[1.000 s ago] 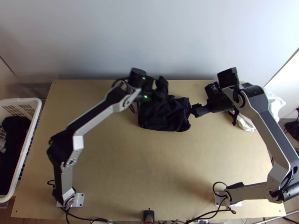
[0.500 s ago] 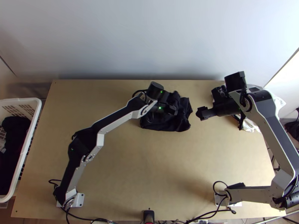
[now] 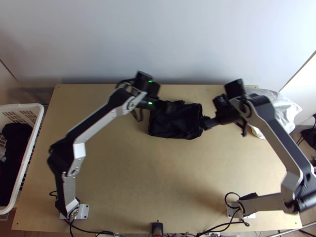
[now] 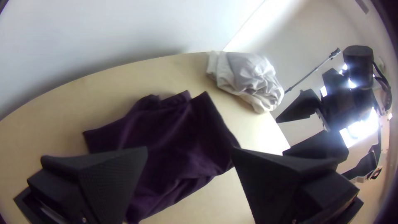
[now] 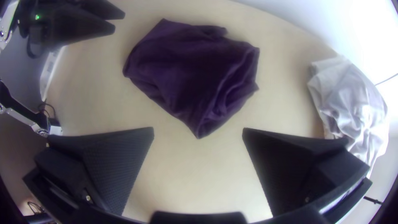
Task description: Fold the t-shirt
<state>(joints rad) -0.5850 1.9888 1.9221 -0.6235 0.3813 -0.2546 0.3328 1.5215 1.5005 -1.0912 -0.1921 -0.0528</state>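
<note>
"How does the left gripper (image 3: pixel 171 107) stand?"

"With its two wide, flat black fingers (image 4: pixel 110 180) well apart, over the near-black or dark purple t-shirt of soft, matte cloth (image 3: pixel 172 127). In the left wrist view the fabric shows between the tips."

"And the right gripper (image 3: pixel 203 123)?"

"Its fingers are spread wide too, their inner faces finely ribbed. From above, it is near the garment's edge, on the right arm's side. The right wrist view has the cloth lying beyond both tips, apart from them."

"What shape is the shirt in?"

"A compact, rumpled bundle with blunt corners, smooth on one part and creased into small ridges on another. How many layers are folded under cannot be told."

"Where does it lie?"

"On the smooth, light wooden table (image 3: pixel 118 170), towards the far edge, a little right of the middle."

"And farther out?"

"At the far right corner sits a crumpled white heap of thin, wrinkled material (image 3: pixel 291 111). Beside the table's left edge stands a white plastic basket with slotted walls (image 3: pixel 23 106), dark soft fabric (image 3: pixel 15 144) heaped inside. Behind the table rises a plain, pale wall (image 3: pixel 158 43)."
</note>
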